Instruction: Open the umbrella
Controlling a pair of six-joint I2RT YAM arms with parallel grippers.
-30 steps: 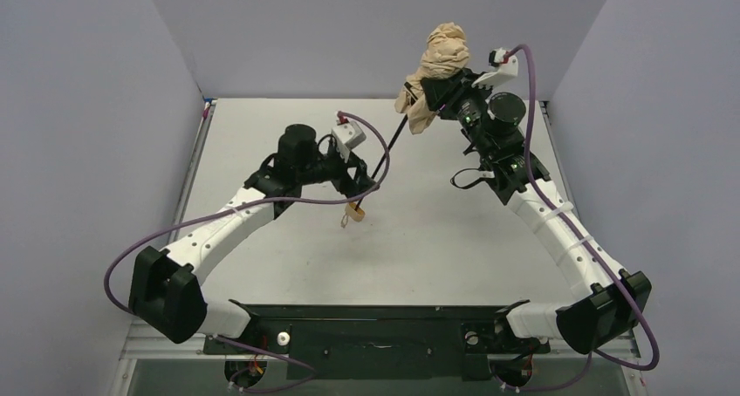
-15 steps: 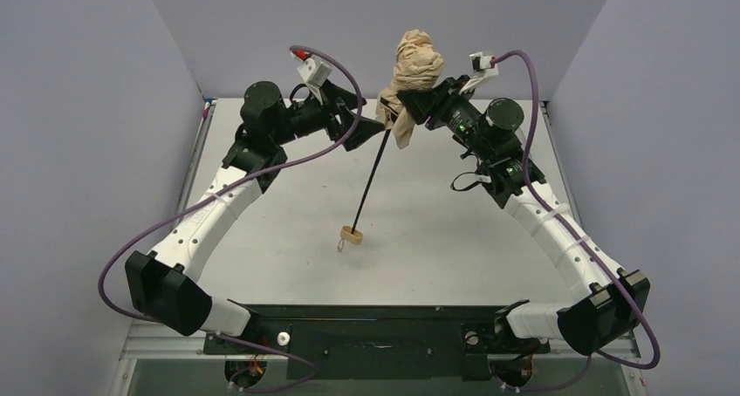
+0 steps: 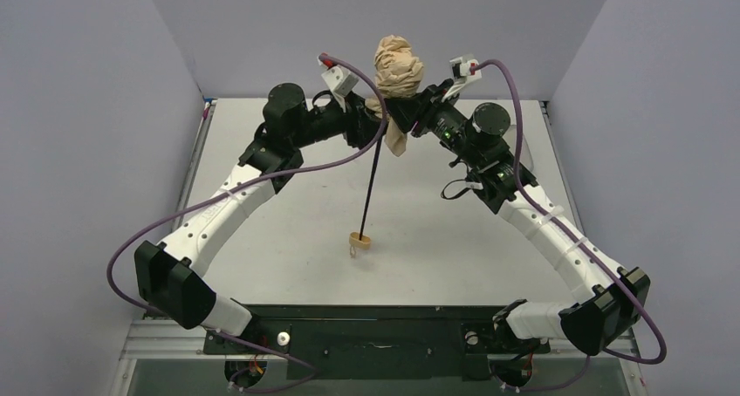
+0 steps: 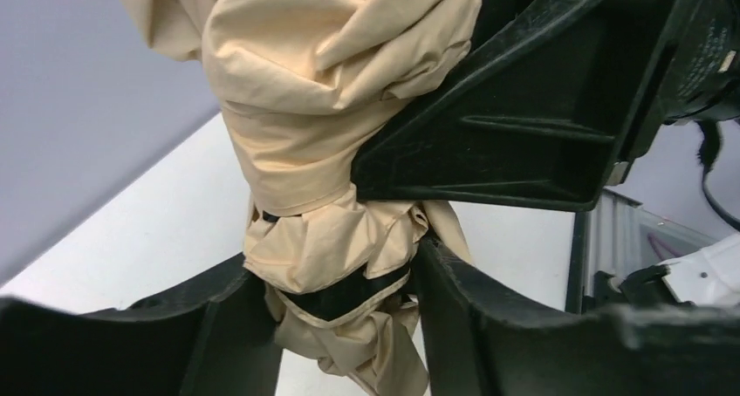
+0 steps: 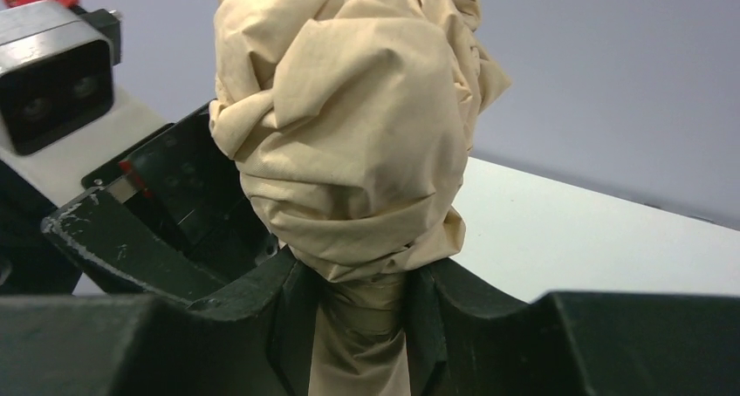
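The umbrella (image 3: 398, 64) hangs upright over the table's far middle, its tan fabric bunched at the top. Its thin black shaft (image 3: 373, 182) runs down to the tan knob handle (image 3: 359, 239), which hangs in the air above the table. My right gripper (image 3: 407, 110) is shut on the fabric neck below the top bunch (image 5: 349, 134), with the gripper itself low in its wrist view (image 5: 362, 326). My left gripper (image 3: 375, 124) comes in from the left just below it. Its jaws (image 4: 336, 317) press both sides of the lower fabric and a black band (image 4: 323, 91).
The white table (image 3: 288, 239) lies under both arms, with grey walls on three sides. Purple cables loop off each arm (image 3: 131, 239). The right gripper's black finger (image 4: 524, 117) crosses the left wrist view, and the left wrist camera (image 5: 52, 82) shows in the right wrist view.
My left gripper has moved from low on the shaft up to the fabric base. My right gripper has carried the canopy leftward, and the shaft now hangs nearly vertical.
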